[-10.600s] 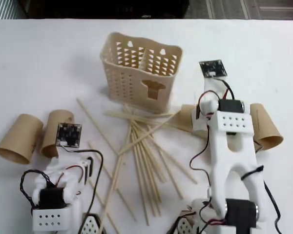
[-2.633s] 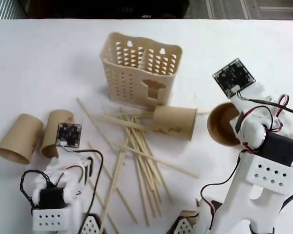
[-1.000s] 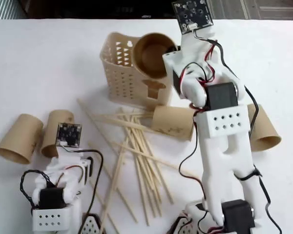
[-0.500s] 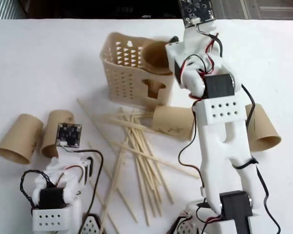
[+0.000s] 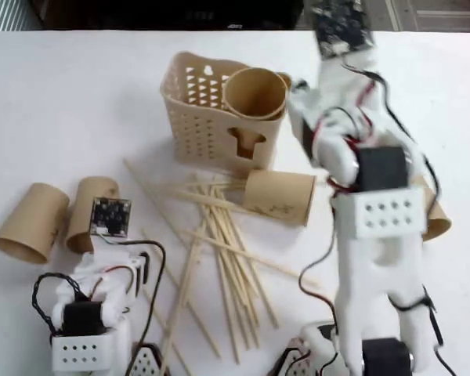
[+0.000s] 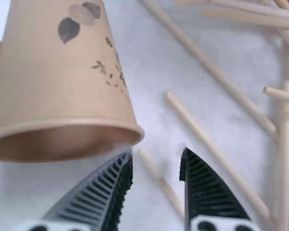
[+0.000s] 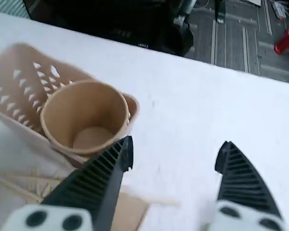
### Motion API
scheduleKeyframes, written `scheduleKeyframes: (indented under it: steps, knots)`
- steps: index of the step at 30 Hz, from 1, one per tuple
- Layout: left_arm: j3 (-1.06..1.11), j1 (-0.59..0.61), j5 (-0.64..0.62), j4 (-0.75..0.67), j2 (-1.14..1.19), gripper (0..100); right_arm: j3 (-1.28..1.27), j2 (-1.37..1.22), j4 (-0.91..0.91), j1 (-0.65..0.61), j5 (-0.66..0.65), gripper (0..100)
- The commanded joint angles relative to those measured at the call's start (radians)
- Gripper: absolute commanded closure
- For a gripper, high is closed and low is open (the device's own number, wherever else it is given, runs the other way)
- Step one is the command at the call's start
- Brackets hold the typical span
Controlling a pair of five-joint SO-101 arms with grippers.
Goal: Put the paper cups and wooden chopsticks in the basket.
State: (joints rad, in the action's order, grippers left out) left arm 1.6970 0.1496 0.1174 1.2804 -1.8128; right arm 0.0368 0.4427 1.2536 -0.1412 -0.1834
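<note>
A cream basket [image 5: 210,125] stands at the back of the table, with one paper cup [image 5: 254,92] upright in its right-hand compartment. In the right wrist view that cup [image 7: 85,121] sits in the basket [image 7: 20,82], and my right gripper [image 7: 176,150] hovers open and empty just beside it. Another cup [image 5: 280,196] lies on its side in front of the basket. Wooden chopsticks [image 5: 219,247] are scattered mid-table. Two cups [image 5: 31,222] [image 5: 90,205] lie at the left. My left gripper [image 6: 156,163] is open low over the table, a chopstick [image 6: 160,182] between its fingers and a cup [image 6: 62,82] just ahead.
The right arm [image 5: 372,196] stretches up the right side and partly covers one more cup [image 5: 436,222] lying there. The left arm [image 5: 90,313] sits at the front left. The table's far edge runs close behind the basket.
My right gripper has let go of the cup, which now stands in the basket, and has drawn back a little to the right. The left arm has not moved.
</note>
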Motion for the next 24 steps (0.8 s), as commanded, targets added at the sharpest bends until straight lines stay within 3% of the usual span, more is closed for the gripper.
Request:
scheduleKeyframes:
  steps: [1,8,13,24]
  knots:
    - [-0.005,0.002,-0.009,0.005,-0.005,83,0.038,0.058,0.170,0.079,0.000,71.6]
    - [-0.005,0.002,-0.009,0.005,-0.005,83,0.037,0.067,0.461,0.243,0.005,71.5]
    - [-0.005,0.002,-0.009,0.005,-0.005,83,-0.066,0.081,0.464,0.401,0.000,71.5]
    - [-0.005,0.002,-0.009,0.005,-0.005,83,-0.404,0.249,0.446,0.503,-0.155,71.4]
